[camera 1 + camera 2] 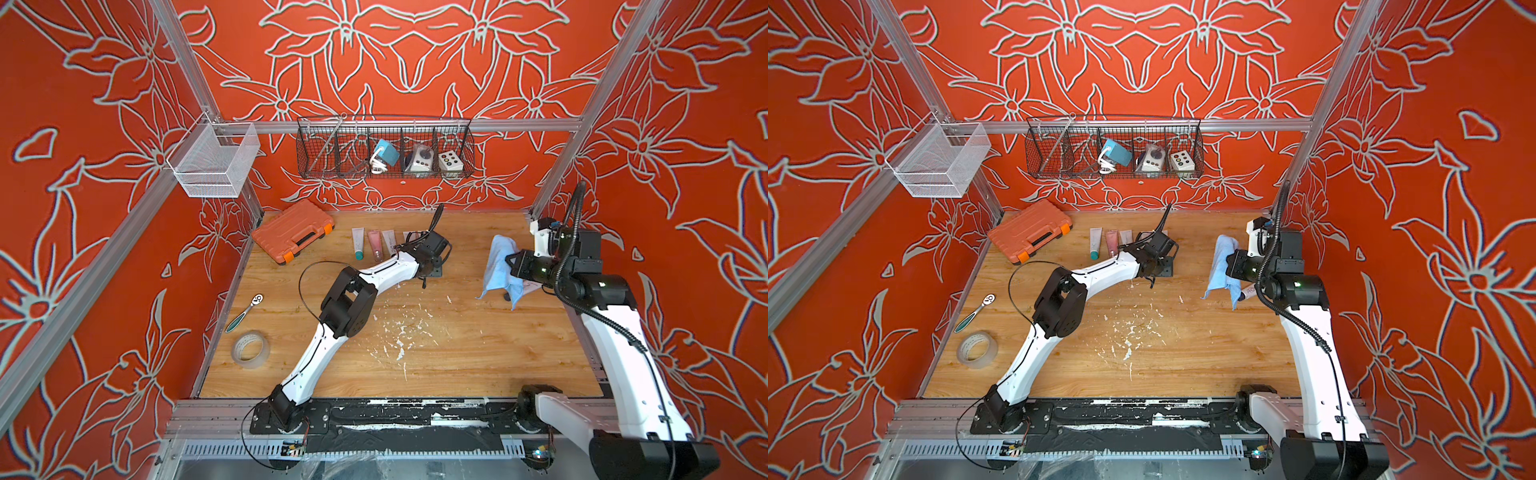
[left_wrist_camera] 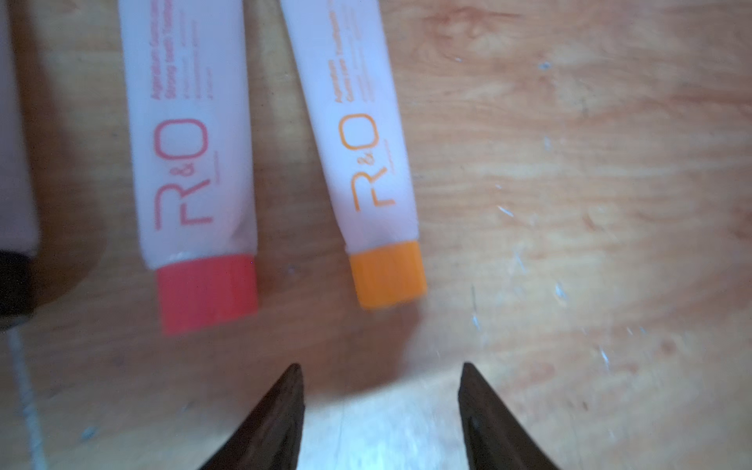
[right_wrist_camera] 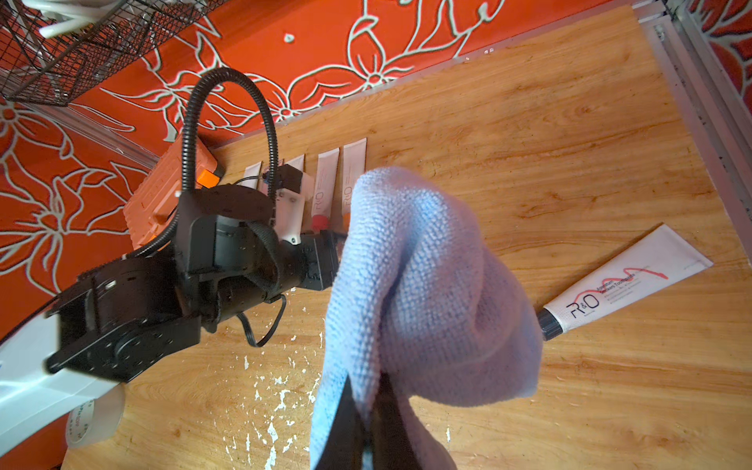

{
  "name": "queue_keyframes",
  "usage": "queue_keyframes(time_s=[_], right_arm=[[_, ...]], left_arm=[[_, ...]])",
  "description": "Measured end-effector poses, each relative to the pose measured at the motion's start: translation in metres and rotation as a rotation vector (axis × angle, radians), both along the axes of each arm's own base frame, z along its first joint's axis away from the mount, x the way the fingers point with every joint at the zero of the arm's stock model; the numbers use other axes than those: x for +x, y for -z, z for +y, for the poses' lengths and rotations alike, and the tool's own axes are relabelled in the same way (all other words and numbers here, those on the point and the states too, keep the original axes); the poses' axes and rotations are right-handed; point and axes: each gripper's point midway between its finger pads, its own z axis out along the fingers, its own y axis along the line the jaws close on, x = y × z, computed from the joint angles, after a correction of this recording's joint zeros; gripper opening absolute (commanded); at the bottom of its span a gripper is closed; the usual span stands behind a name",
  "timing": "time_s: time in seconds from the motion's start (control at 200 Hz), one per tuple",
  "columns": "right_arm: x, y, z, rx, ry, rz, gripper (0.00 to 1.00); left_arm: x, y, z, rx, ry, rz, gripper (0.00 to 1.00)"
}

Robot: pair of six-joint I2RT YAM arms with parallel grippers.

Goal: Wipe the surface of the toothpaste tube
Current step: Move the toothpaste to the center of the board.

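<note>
In both top views the black-capped toothpaste tube (image 1: pixel 1249 293) is seen lying flat toward 3 o'clock on the tabletop (image 1: pixel 436 365). Its cap end is just beside the hanging blue microfibre cloth (image 1: pixel 498 266), though contact cannot be told. A row of other tubes (image 1: pixel 374 244) is laid out at 12 o'clock.

In the left wrist view the left hand (image 2: pixel 380 366) is shown with its fingers apart and nothing between them, over bare wood just short of an orange-capped tube (image 2: pixel 366 162) and a red-capped tube (image 2: pixel 191 162).

In the right wrist view the right hand (image 3: pixel 368 423) is seen clamped on the cloth. The task's tube is white and tapers from a flat crimped tail to a ribbed black cap. "R&O" is printed on it in black, with a red squiggle along the body.

It is judged light, soft-walled and smooth, so it is likely to skid under a wipe. It would best be pinned at the stiff cap shoulder or the crimp, since the middle would dent.
</note>
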Motion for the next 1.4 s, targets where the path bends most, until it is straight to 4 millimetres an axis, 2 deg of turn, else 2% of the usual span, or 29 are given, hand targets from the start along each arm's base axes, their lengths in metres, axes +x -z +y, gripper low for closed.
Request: queue_keyframes(time_s=[0.16, 0.305, 0.425, 0.57, 0.741, 0.861, 1.021, 1.181, 1.401], right_arm=[[-0.001, -0.002, -0.001, 0.002, 0.006, -0.006, 0.0], [-0.004, -0.009, -0.002, 0.003, 0.013, -0.03, 0.0], [-0.007, -0.016, -0.005, 0.01, 0.035, -0.055, 0.0], [-0.008, -0.027, -0.012, 0.006, 0.085, -0.083, 0.0], [-0.009, -0.048, -0.019, -0.003, 0.124, -0.139, 0.0], [-0.009, -0.054, -0.022, -0.007, 0.139, -0.158, 0.0], [-0.009, -0.056, -0.022, -0.009, 0.14, -0.156, 0.0], [-0.01, -0.064, -0.022, -0.007, 0.14, -0.173, 0.0], [-0.01, -0.064, -0.02, 0.001, 0.134, -0.172, 0.0]], left_arm=[[-0.02, -0.036, -0.023, -0.026, 0.123, -0.095, 0.61], [-0.042, -0.053, -0.06, -0.071, 0.252, -0.16, 0.6], [-0.065, -0.055, -0.095, -0.113, 0.366, -0.176, 0.6], [-0.083, -0.059, -0.144, -0.18, 0.495, -0.205, 0.62], [-0.1, -0.052, -0.199, -0.22, 0.643, -0.231, 0.65], [-0.109, -0.042, -0.227, -0.218, 0.713, -0.248, 0.69], [-0.118, -0.021, -0.241, -0.19, 0.765, -0.242, 0.75], [-0.117, -0.007, -0.241, -0.168, 0.787, -0.243, 0.75], [-0.113, 0.001, -0.244, -0.16, 0.807, -0.277, 0.71]])
